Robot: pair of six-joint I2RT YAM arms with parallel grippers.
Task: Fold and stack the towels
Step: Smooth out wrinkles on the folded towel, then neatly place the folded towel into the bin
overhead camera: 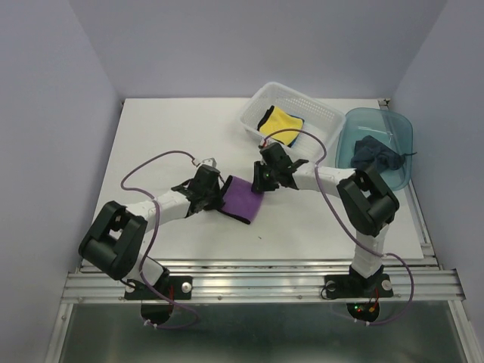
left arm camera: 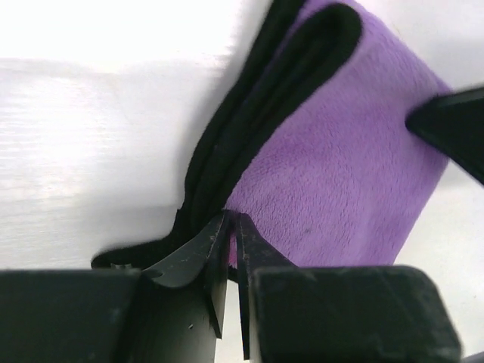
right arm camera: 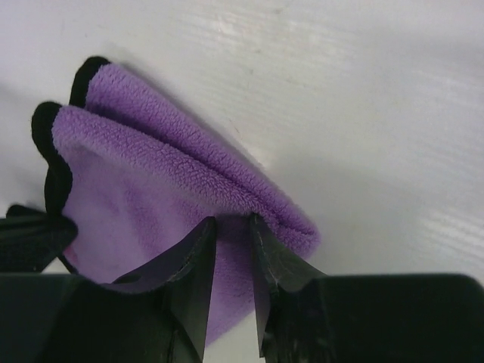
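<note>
Towel in purple [overhead camera: 244, 200], edged in black, sits at the middle of the white table [overhead camera: 166, 136], doubled over so that its layers show as stacked folds in both wrist views [left arm camera: 340, 166] [right arm camera: 151, 189]. From above it is not clear whether its near corner rests on the table or hangs just over it. The left gripper [overhead camera: 222, 190] meets the cloth at its left edge, and its wrist view shows the jaws [left arm camera: 233, 221] pinched nearly together on the black hem. The right gripper [overhead camera: 262, 180] meets the far right corner; its jaws [right arm camera: 233, 223] are opening around the rounded fold with purple pile showing between them. Each wrist view catches a dark tip of the other arm's gripper at the cloth's opposite side. Farther back and to the right, a yellow towel [overhead camera: 280, 121] lies inside a white slotted basket [overhead camera: 253, 106], with a thin sliver of bright blue at its right edge. Just beside the basket, at the table's right side, a dark slate blue towel [overhead camera: 376, 153] lies crumpled in a translucent teal bin [overhead camera: 397, 121]. Purple cables [overhead camera: 151, 162] loop over both arms.
</note>
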